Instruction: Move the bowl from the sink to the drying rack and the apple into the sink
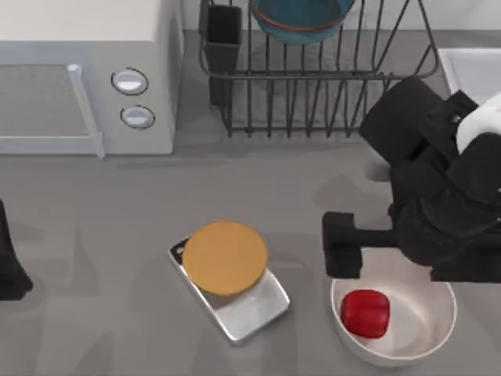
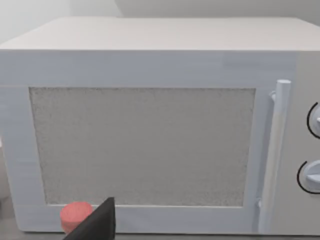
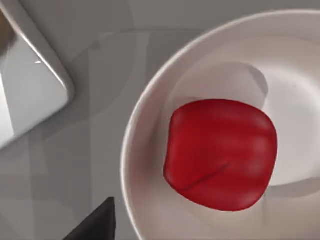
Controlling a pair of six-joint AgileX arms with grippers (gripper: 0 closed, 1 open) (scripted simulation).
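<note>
Apple (image 1: 365, 313) sat loose inside the big white bowl (image 1: 427, 345) near the table's front right, a bit left of the bowl's middle; close-up of the same in the right wrist view, apple (image 3: 220, 152) on the white bowl's (image 3: 145, 130) floor. Right gripper (image 1: 342, 246) hovered just above the white bowl's back-left rim, not touching the apple; couldn't tell how its fingers stood. Teal bowl (image 1: 301, 19) already up in the drying rack (image 1: 313, 86) at the back, beside the black utensil cup (image 1: 223, 39). Sink (image 1: 470, 70) corner just right of the rack. Orange round board (image 1: 225, 257) lay on a metal tray (image 1: 250, 309) left of the white bowl. Microwave (image 1: 86, 74) at back left. Left arm (image 1: 9, 258) parked at the left edge, facing the microwave door (image 2: 145, 145), small red cylinder (image 2: 75, 216) at its base.
</note>
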